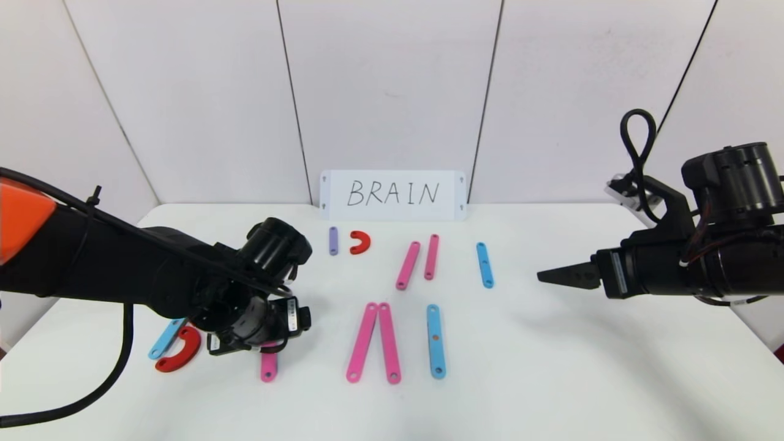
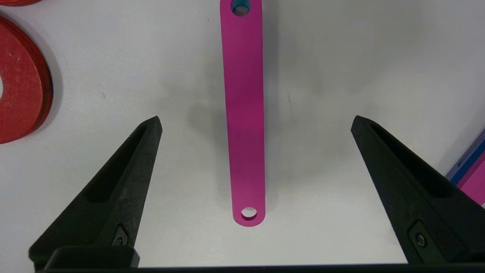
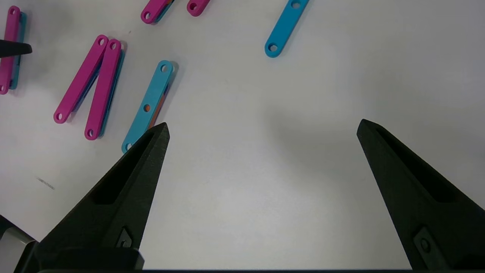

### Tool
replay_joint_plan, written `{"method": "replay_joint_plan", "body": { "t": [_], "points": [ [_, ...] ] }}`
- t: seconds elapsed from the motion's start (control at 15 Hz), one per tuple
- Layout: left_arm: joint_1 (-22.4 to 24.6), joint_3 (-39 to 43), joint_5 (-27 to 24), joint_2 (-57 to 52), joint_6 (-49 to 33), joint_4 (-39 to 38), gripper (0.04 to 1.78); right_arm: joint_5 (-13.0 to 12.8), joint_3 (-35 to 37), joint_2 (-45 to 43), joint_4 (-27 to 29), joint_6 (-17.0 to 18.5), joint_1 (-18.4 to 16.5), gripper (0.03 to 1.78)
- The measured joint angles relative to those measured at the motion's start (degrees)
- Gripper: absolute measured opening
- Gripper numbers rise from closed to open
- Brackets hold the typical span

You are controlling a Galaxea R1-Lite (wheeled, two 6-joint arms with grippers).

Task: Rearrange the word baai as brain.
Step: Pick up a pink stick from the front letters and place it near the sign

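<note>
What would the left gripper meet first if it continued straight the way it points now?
Probably the pink strip on the table: the open left gripper points down with the strip lying between its fingers.

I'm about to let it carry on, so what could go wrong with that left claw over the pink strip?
The left claw hangs open, straddling a thin pink strip lying flat on the table; the fingers might slide over it rather than lift it. A red half-ring lies close beside and could get nudged.
</note>
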Motion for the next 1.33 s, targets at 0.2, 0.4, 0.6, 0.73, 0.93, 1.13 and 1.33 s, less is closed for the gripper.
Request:
{"method": "replay_joint_plan", "body": {
  "t": [0.2,0.4,0.6,0.73,0.93,1.13,1.33],
  "points": [
    [0.52,0.52,-0.84,0.52,0.07,-0.71,1.67,0.02,0.00,0.07,0.00,0.00,0.00,1.74],
    [0.85,0.41,-1.01,1.19,0.10,-0.79,1.37,-0.09,0.00,0.09,0.05,0.00,-0.06,1.74],
    [0.98,0.38,-1.04,1.63,0.10,-0.79,0.83,-0.09,0.09,0.11,0.07,0.00,-0.06,1.74],
    [0.98,0.35,-1.04,1.85,0.10,-0.79,0.49,-0.09,0.11,0.11,0.07,0.00,-0.09,1.74],
    [1.08,0.57,-1.01,2.00,0.10,-0.79,0.30,-0.09,0.11,0.16,0.09,0.00,-0.06,1.74],
    [1.52,0.60,-1.01,1.74,0.46,-0.72,0.30,-0.09,0.11,0.18,0.09,-0.01,-0.01,1.74],
    [2.44,0.11,-2.06,0.59,2.15,-1.68,0.30,0.00,0.22,0.20,0.05,-0.01,0.00,1.74]
  ]
}}
